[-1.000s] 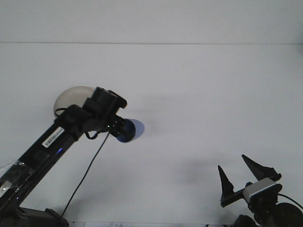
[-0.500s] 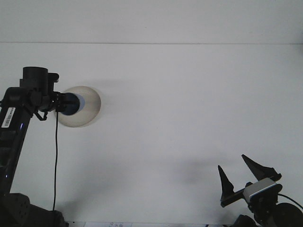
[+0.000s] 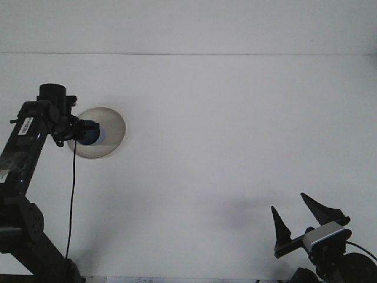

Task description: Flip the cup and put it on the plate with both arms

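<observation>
- now, the white worktop (image 3: 224, 135) fills nearly the whole frame, with its far edge running as a thin line across the upper part.
- the plate (image 3: 112, 132), a greyish round dish, lies on the worktop at the left of the frame, a little above mid-height.
- the cup (image 3: 92, 132), dark blue, sits over the left part of the plate; its paler blue face points to the right, but it looks upright rather than tipped on its side, though the view is too small to be sure.
- the left gripper (image 3: 79, 131) reaches in from the left edge and meets the cup at the plate's left rim; its jaws are hidden behind the wrist and the cup, so i cannot tell whether they are clenched on the cup or released.
- the left arm (image 3: 23, 147) rises from the lower left corner, black, with a white label near its upper end and a thin black cable (image 3: 72, 200) hanging down from the wrist toward the bottom of the frame.
- the right gripper (image 3: 297, 215) sits in the lower right corner, well apart from the plate and the cup; its two dark pointed jaws stand spread, with nothing between them.
- a silver-grey camera housing (image 3: 324, 236) is fixed just below those jaws.
</observation>
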You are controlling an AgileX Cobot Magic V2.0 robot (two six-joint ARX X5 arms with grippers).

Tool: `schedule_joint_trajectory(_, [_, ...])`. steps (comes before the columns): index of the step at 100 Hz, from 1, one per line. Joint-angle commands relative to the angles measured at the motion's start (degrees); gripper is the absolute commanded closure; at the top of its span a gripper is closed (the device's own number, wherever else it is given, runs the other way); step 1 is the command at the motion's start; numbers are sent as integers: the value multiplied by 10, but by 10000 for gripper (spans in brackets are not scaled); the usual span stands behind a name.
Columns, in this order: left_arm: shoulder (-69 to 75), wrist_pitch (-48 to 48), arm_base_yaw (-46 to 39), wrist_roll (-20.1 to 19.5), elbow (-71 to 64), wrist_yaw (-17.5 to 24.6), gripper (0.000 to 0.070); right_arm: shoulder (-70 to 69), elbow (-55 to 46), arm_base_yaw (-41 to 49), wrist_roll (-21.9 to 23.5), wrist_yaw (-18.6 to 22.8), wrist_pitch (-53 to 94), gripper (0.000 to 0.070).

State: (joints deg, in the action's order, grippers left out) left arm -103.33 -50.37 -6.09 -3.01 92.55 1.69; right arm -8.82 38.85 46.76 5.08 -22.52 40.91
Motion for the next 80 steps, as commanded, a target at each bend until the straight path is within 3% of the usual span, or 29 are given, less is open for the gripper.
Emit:
schedule_joint_trajectory(1, [-10,3,-1,9,16,2,694,-3,4,5,12,0,-6,141])
schedule_joint_trajectory(50, [-31,14,-1,20,16,2,673,-3,4,5,12,0,-6,141])
schedule_joint_trajectory(56, [-31,21,-1,27,16,2,575,-3,4,5,12,0,-6,141])
schedule_joint_trajectory(68, [-31,21,0,31,24,4,274,-3,4,5,12,0,-6,141])
schedule_joint_trajectory(72, [-31,21,0,36,30,7,231,-3,4,5,12,0,-6,141])
schedule_joint_trajectory(80, [-31,20,0,37,47,24,231,-3,4,5,12,0,-6,141])
